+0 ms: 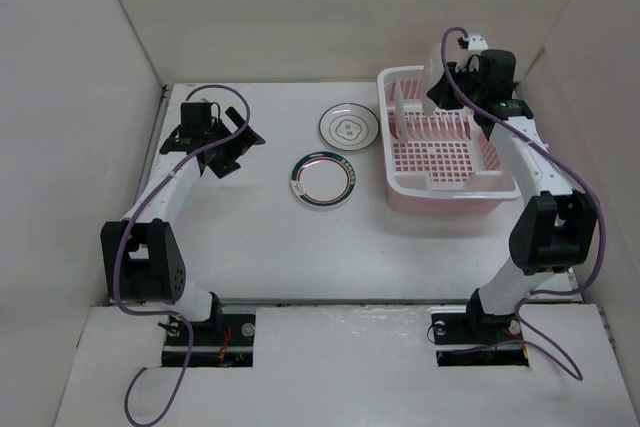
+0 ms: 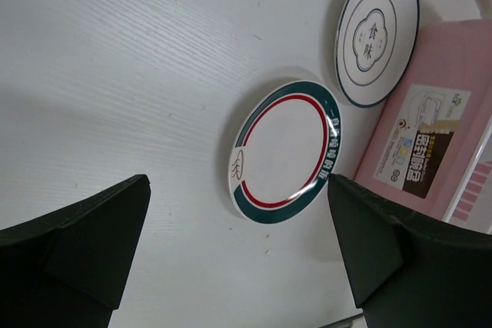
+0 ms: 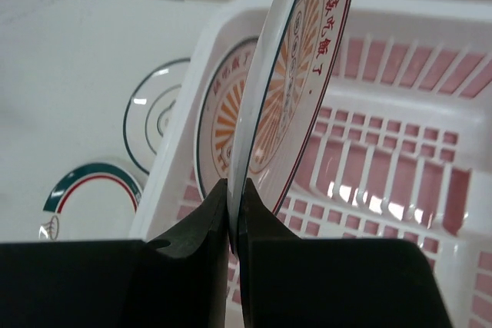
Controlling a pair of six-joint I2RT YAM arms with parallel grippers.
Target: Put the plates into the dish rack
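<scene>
My right end effector [image 3: 233, 190] grasps a glossy round sunburst plate [image 3: 296, 90] edgewise at the gridded pink plastic rack [image 3: 415, 13]; my left end effector [image 2: 238, 190] is released.

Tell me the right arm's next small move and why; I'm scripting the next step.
Probably lower the right end effector down: it pinches an orange sunburst plate on edge above the dish rack, beside a second orange plate already standing inside, so the held one likely needs seating before release.

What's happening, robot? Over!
Left hand open, empty. Right hand shut on sunburst plate, on edge over rack. Another plate racked; green-rim plate, flower plate on table. Nothing blocking.
</scene>
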